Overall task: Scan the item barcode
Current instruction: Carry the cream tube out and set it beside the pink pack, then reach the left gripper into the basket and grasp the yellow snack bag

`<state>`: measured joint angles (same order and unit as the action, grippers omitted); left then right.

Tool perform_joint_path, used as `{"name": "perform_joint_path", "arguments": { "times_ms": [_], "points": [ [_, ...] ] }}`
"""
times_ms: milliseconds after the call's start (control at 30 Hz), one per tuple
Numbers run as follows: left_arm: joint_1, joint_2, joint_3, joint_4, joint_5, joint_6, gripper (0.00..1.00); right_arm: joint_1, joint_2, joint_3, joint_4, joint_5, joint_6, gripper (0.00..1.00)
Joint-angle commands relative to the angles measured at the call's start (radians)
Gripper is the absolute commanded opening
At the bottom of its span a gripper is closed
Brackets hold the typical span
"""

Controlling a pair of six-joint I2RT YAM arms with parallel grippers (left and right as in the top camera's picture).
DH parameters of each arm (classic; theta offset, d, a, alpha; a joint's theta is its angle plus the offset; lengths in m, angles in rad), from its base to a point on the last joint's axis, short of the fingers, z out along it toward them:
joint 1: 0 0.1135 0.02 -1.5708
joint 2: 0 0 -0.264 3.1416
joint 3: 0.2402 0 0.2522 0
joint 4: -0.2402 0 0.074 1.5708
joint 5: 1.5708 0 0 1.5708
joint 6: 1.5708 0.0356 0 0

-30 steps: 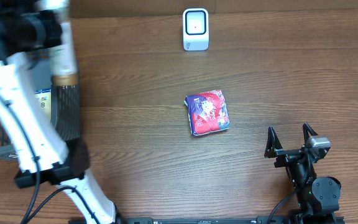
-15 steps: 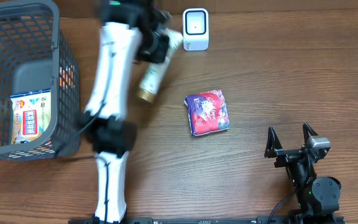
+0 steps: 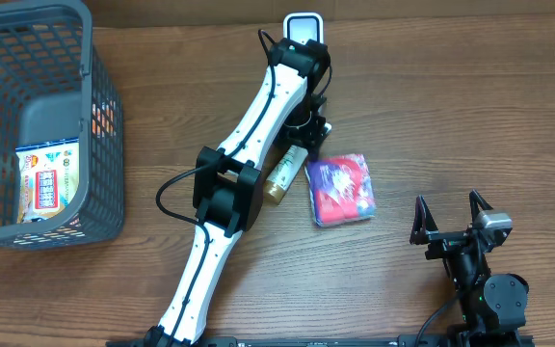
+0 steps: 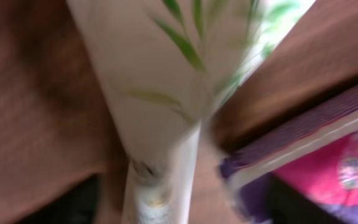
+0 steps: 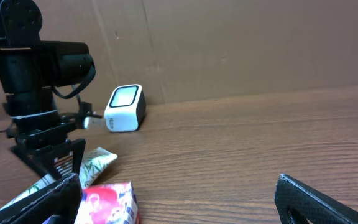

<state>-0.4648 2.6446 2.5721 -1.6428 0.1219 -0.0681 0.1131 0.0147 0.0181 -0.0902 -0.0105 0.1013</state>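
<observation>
A white tube with green leaf print and a gold cap point(image 3: 282, 178) lies on the table, touching the left side of a pink and purple packet point(image 3: 340, 190). My left gripper point(image 3: 308, 130) hangs over the tube's upper end, just below the white scanner point(image 3: 303, 24). In the left wrist view the tube point(image 4: 166, 74) runs down the middle of the frame. The dark jaws stand apart on either side of it with gaps, so the left gripper point(image 4: 173, 208) is open. My right gripper point(image 3: 448, 224) stands open and empty at the right front. Its camera sees the tube point(image 5: 92, 163), packet point(image 5: 107, 202) and scanner point(image 5: 124, 107).
A grey mesh basket point(image 3: 99, 116) stands at the far left with a blue and white pack point(image 3: 48, 183) inside. My left arm point(image 3: 229, 188) stretches diagonally from the front edge to the scanner. A cardboard wall point(image 5: 241, 43) backs the table.
The left arm swung the tube from the basket side to the middle of the table and set it beside the packet. Its jaws opened. The packet shifted slightly right. The right arm stayed still.
</observation>
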Motion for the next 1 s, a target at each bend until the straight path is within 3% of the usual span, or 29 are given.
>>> {"name": "perform_joint_path", "arguments": {
  "times_ms": [0, 267, 333, 467, 600, 700, 867, 967],
  "points": [
    [0.010, -0.147, 0.034, -0.047, -0.072, -0.018, 1.00, 0.005, -0.009, -0.010, 0.006, 0.010, 0.000, 1.00],
    [0.133, -0.604, 0.049, 0.044, -0.186, -0.018, 1.00, 0.005, -0.009, -0.010, 0.006, 0.010, 0.000, 1.00],
    [0.285, -0.769, 0.049, 0.110, -0.202, -0.035, 1.00, 0.005, -0.009, -0.010, 0.006, 0.010, 0.000, 1.00],
    [0.599, -0.883, 0.049, 0.137, -0.178, -0.134, 1.00, 0.005, -0.009, -0.010, 0.006, 0.010, 0.000, 1.00],
    [0.898, -0.862, 0.047, 0.096, -0.034, -0.109, 1.00, 0.005, -0.009, -0.010, 0.006, 0.010, 0.000, 1.00],
    [1.029, -0.788, 0.047, 0.061, 0.072, -0.043, 1.00, 0.005, -0.009, -0.010, 0.006, 0.010, 0.000, 1.00],
    [1.102, -0.651, 0.047, 0.038, 0.042, 0.052, 1.00, 0.005, -0.009, -0.010, 0.006, 0.010, 0.000, 1.00],
    [1.105, -0.575, 0.047, 0.014, -0.105, 0.061, 1.00, 0.005, -0.009, -0.010, 0.006, 0.010, 0.000, 1.00]
  ]
}}
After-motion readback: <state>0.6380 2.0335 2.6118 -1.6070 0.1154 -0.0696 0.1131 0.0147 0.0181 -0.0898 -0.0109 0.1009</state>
